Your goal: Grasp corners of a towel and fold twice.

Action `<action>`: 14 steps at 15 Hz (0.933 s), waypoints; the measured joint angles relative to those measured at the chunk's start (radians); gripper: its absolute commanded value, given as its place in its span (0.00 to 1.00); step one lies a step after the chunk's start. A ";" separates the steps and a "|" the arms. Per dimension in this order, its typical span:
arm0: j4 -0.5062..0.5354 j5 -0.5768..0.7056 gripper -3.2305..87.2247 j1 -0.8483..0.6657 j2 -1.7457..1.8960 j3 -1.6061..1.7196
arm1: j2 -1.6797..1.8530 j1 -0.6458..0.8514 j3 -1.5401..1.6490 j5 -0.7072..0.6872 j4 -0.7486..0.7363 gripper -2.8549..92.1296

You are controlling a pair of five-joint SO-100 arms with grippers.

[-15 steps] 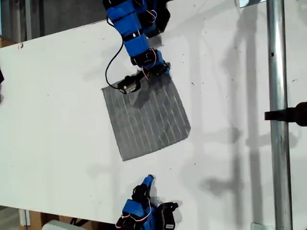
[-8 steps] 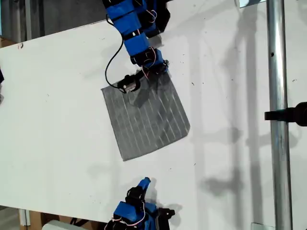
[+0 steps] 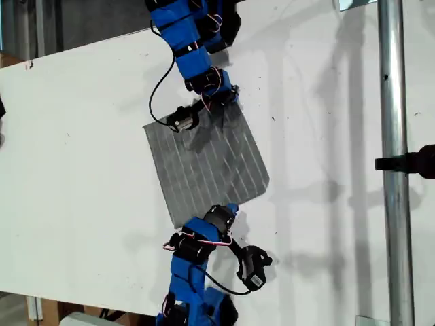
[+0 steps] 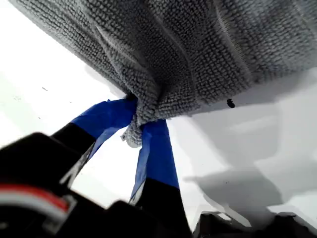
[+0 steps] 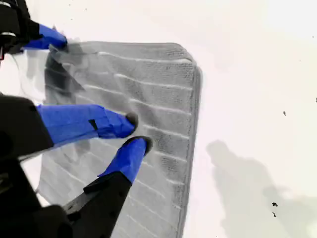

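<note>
**Two hands at the towel**

In the exterior view, the white tabletop [image 3: 81, 136] is lying bare toward the left. The grey striped towel [image 3: 204, 170] is lying mostly flat near the middle, turned at a slant. At its upper edge, my first hand [image 3: 221, 102] is clenching a bunched fold of the cloth between its blue fingers [image 4: 153, 148]. At the lower edge, my second hand [image 3: 228, 209] is holding its tips above the fabric, jaws slightly parted and pinching nothing. A metal pole [image 3: 394, 170] is standing at the exterior view's right.
</note>
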 measured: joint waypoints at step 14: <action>-0.164 0.114 0.37 0.043 -0.442 -0.163 | 0.000 -0.005 0.000 -0.006 -0.005 0.03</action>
